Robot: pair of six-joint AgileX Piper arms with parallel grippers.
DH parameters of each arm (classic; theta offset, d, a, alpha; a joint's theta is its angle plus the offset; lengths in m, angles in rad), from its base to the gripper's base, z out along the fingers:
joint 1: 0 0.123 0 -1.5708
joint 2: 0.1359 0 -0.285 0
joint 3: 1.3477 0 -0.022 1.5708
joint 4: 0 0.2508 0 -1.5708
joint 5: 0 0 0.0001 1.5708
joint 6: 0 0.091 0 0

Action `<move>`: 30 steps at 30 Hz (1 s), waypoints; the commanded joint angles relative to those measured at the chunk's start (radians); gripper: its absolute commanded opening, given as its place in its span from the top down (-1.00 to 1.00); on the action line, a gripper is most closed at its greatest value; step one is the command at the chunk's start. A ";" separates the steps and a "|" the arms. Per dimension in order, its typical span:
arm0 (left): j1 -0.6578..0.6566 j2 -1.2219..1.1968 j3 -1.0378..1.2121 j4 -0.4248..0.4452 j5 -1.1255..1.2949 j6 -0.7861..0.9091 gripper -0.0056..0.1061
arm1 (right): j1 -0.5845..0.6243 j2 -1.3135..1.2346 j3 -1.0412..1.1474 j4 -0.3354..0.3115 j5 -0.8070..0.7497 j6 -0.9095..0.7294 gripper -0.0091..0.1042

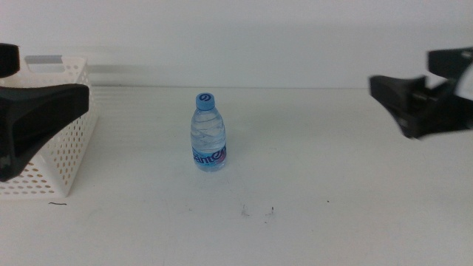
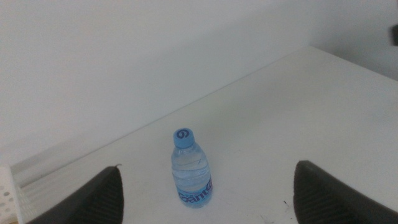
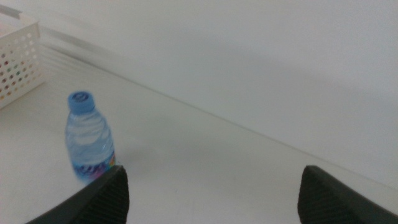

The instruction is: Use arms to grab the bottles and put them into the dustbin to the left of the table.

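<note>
Middle view: water bottle (image 1: 209,132) is seen upright on table (image 1: 332,192), right of dustbin (image 1: 55,140); left gripper (image 1: 33,122) near dustbin, right gripper (image 1: 421,103) well apart.
Left wrist view: bottle framed between widely spread jaws.

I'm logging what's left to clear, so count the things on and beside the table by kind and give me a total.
Water bottle: 1
Dustbin: 1
Total: 2
</note>
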 commanded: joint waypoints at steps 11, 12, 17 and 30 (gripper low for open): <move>-0.002 -0.002 0.001 -0.002 -0.013 -0.004 -0.77 | 0.005 -0.308 -0.117 0.606 0.441 -0.620 -0.54; -0.002 -0.002 0.001 -0.002 -0.013 -0.004 -0.77 | 0.005 -0.313 -0.158 0.616 0.497 -0.620 -0.55; -0.002 -0.002 0.001 -0.002 -0.013 -0.004 -0.77 | 0.005 -0.291 -0.345 0.640 0.685 -0.610 -0.63; -0.002 -0.002 0.001 -0.002 -0.013 -0.004 -0.77 | 0.005 -0.236 -0.479 0.677 0.744 -0.557 -0.78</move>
